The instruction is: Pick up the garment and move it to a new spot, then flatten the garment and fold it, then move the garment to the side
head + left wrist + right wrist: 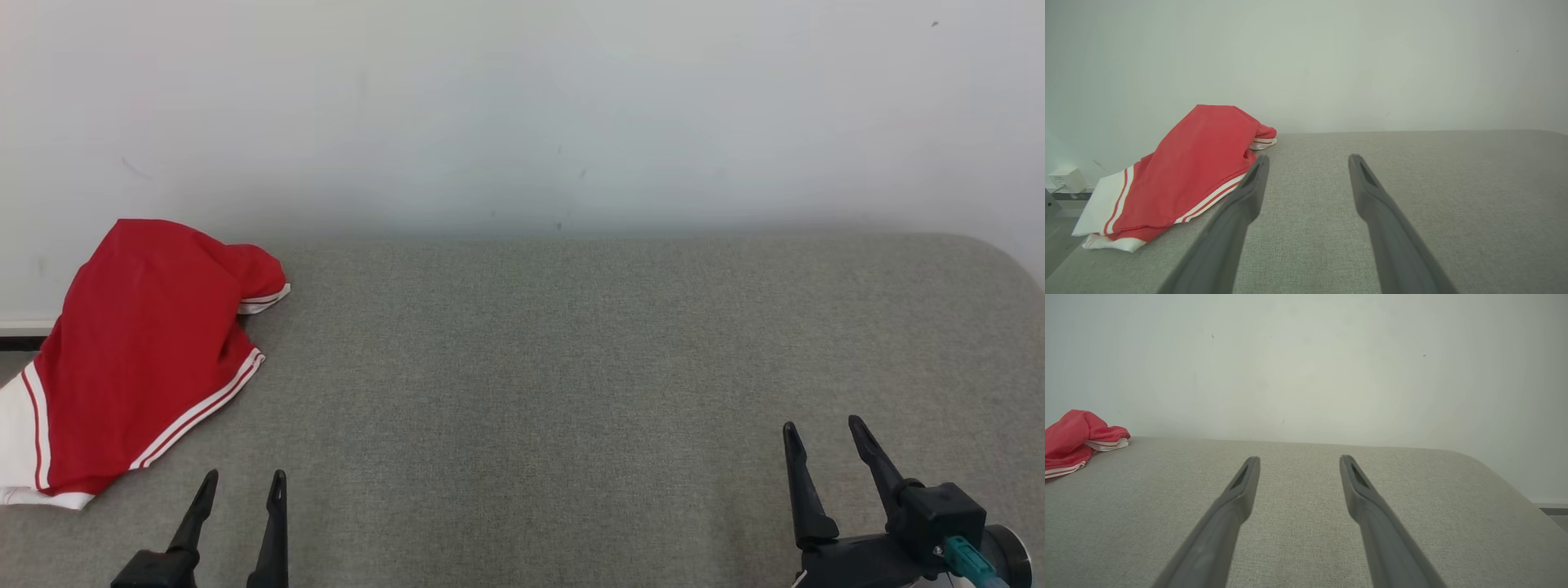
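Both grippers sit low in the head view, over the near edge of a grey fabric surface (571, 367). On the robot's left, the left gripper (246, 475) has its two dark fingers spread with a clear gap and nothing between them. The right gripper (821, 425) is parted to about the same width and also holds nothing. Its fingers lean slightly to the left.

The garment (139, 351) is red with white bands and thin red-and-white stripes along its edges. It lies in a loose heap at the far left of the surface, with its upper part bunched up against the pale wall (522, 106). A white-banded end reaches the surface's left edge. It lies ahead of the left gripper and further left, near but apart from the fingertips. In the left wrist view the striped hem runs just past the tip of the left finger. The right gripper is well apart from it, with a wide stretch of grey cloth between them. A small white box (1067, 179) sits beyond the garment, low against the wall.
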Robot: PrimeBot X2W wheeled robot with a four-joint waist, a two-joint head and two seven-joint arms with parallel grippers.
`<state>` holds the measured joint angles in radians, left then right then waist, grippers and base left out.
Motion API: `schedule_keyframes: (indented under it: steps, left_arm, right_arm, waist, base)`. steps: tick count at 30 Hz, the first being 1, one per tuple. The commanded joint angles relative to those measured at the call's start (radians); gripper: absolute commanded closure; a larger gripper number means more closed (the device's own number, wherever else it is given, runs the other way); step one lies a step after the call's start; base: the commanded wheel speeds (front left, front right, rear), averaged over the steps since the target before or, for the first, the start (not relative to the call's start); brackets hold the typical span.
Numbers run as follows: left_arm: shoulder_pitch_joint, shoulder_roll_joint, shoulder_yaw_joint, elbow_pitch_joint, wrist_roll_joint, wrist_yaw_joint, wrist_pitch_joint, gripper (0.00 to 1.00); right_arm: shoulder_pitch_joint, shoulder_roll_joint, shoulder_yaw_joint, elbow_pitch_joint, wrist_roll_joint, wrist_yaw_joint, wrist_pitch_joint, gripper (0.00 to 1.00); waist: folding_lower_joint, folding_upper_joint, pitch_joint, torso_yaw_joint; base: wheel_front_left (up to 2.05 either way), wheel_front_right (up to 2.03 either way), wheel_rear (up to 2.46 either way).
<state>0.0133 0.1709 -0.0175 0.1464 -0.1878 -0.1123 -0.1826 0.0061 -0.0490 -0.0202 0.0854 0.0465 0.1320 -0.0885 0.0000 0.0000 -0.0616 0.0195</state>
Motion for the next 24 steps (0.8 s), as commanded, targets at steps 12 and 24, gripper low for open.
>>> schedule_keyframes:
  steps: [12, 24]
  left_arm:
    - [-0.015, 0.018, 0.001, 0.006, -0.055, -0.006, 0.027, 0.0]
    - [-0.017, 0.02, -0.009, 0.013, -0.065, 0.004, 0.029, 0.0]
  right_arm:
    - [0.012, -0.002, -0.014, -0.001, 0.014, -0.002, 0.003, 0.0]
    - [0.014, -0.002, -0.012, 0.006, 0.038, -0.002, 0.006, 0.0]
  waist:
    - [0.0, 0.0, 0.007, -0.003]
    - [0.0, 0.0, 0.009, 0.001]
  base:
    - [0.0, 0.0, 0.0]
    - [0.0, 0.0, 0.0]
